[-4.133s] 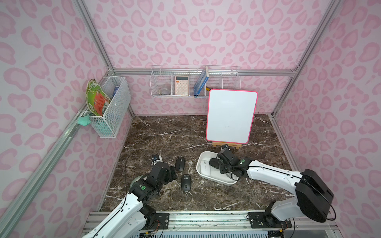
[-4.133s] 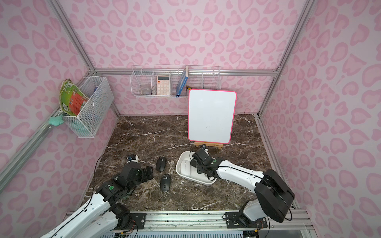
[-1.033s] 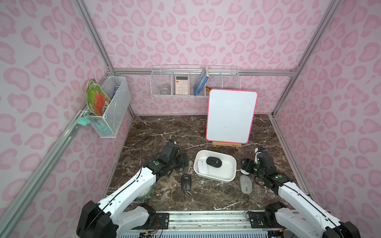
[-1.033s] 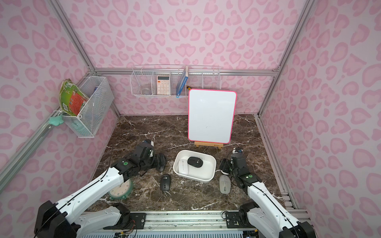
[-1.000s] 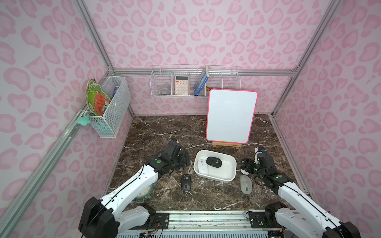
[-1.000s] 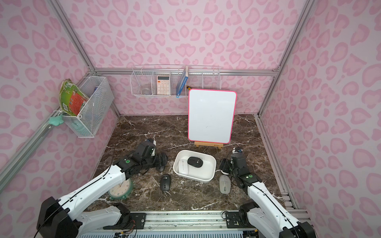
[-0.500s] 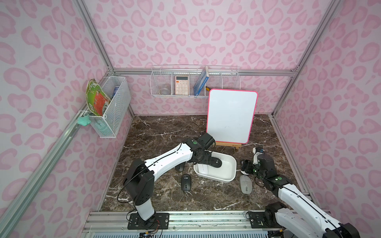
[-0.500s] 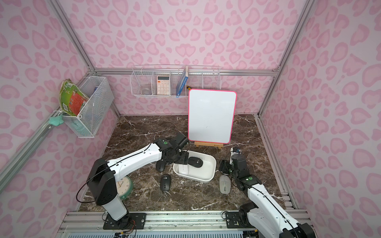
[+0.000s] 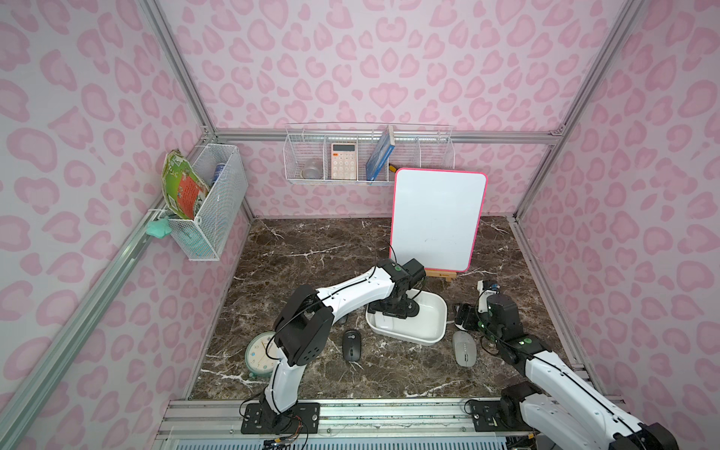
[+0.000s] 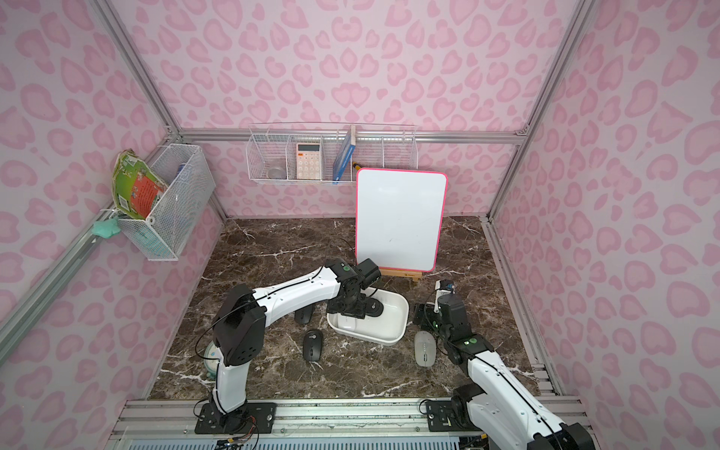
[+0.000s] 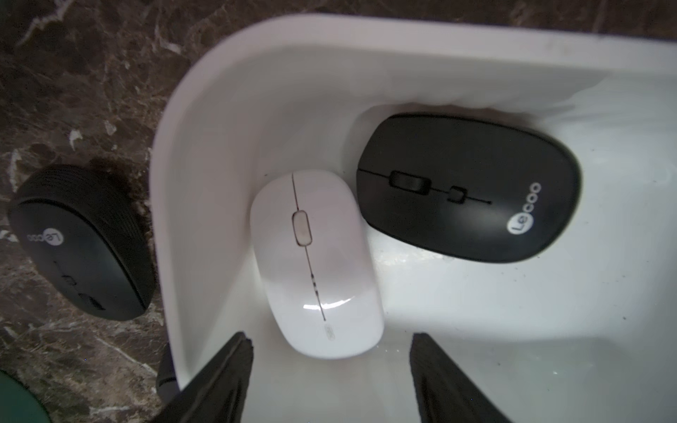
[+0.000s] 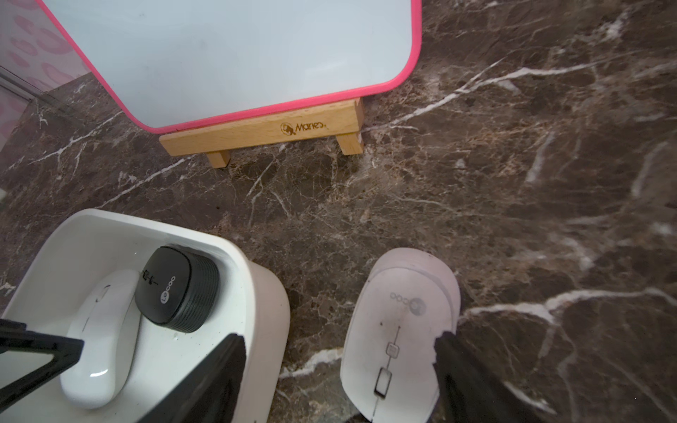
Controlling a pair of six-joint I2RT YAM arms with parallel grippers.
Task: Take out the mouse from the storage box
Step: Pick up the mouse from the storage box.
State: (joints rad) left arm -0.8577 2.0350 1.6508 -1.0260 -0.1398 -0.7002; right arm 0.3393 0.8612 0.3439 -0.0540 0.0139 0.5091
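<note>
As the left hand [image 11: 329, 338] gapes inside the white plastic storage box [image 11: 219, 110], straddle the glossy white mouse [image 11: 315, 263] ahead squarely.

The storage box [image 11: 205, 146] is plain white; the white mouse [image 11: 317, 263] matches it, the black mouse [image 11: 469, 186] bears a white logo. The desk [image 12: 476, 183] is brown, white-veined marble.
</note>
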